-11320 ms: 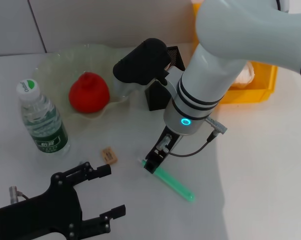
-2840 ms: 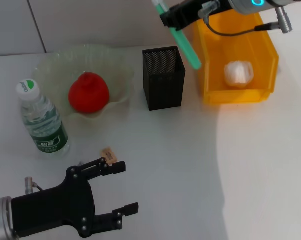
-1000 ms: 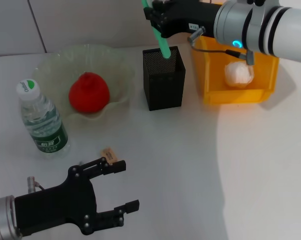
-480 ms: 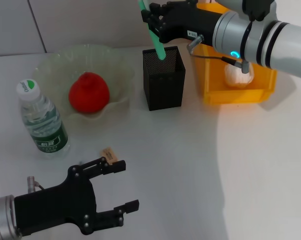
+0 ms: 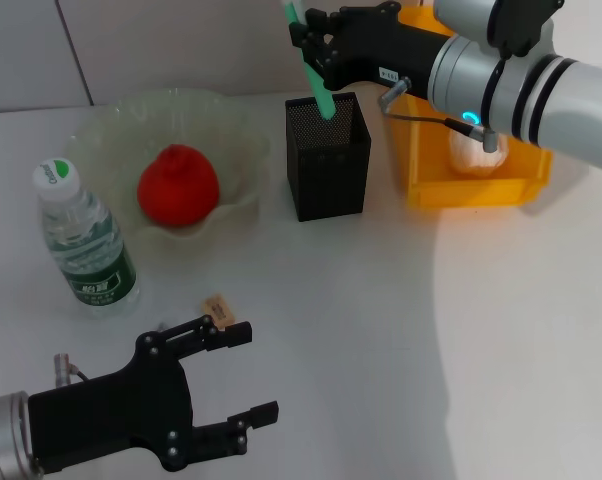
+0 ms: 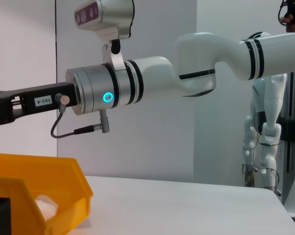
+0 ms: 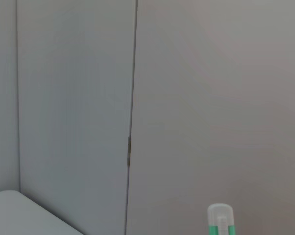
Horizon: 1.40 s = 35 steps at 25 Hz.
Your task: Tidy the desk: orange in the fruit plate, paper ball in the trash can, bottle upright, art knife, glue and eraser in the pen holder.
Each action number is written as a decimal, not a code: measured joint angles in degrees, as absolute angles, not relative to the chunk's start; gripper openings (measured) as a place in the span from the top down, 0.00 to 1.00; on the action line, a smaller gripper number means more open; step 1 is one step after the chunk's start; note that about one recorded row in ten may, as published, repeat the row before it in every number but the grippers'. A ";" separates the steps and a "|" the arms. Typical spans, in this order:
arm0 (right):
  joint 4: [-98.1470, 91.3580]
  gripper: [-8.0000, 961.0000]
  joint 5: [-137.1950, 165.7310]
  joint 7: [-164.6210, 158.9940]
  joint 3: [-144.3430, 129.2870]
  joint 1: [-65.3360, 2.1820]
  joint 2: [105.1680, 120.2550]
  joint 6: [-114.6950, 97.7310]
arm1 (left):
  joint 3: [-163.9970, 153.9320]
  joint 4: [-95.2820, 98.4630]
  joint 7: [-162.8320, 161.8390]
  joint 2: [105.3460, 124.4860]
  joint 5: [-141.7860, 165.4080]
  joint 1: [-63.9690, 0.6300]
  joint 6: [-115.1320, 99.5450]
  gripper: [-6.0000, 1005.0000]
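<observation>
My right gripper (image 5: 316,40) is shut on the green art knife (image 5: 312,62) and holds it nearly upright, its lower end at the mouth of the black mesh pen holder (image 5: 327,158). The knife's tip shows in the right wrist view (image 7: 219,220). The orange (image 5: 178,184) lies in the clear fruit plate (image 5: 106,136). The water bottle (image 5: 84,238) stands upright at the left. The small tan eraser (image 5: 218,309) lies on the table just beyond my open, empty left gripper (image 5: 233,377). The paper ball (image 5: 478,150) lies in the yellow bin (image 5: 476,190). The glue is out of view.
The left wrist view shows the right arm (image 6: 152,81) above the yellow bin (image 6: 49,196) and another robot (image 6: 267,122) standing far off. A white wall (image 5: 181,45) closes the back of the table.
The right gripper lifted the green knife off the table, carried it to the pen holder and turned it nearly upright. In the last second it shifted only slightly. The left gripper stayed put.
</observation>
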<state>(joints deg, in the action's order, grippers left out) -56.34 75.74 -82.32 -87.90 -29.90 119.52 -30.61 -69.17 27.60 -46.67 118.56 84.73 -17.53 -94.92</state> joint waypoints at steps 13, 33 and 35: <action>-53.50 0.62 73.96 -78.37 -88.38 -29.78 119.60 -31.11 | -69.25 27.60 -46.67 118.57 84.71 -17.14 -95.11 0.23; -68.02 0.21 82.61 -90.38 -62.84 -13.88 118.64 -84.10 | -64.46 32.81 -57.60 118.33 84.88 -16.61 -92.60 0.23; -68.52 0.21 88.37 -90.27 -60.30 -14.31 118.57 -88.66 | -64.56 34.80 -60.30 118.34 85.79 -16.63 -91.31 0.23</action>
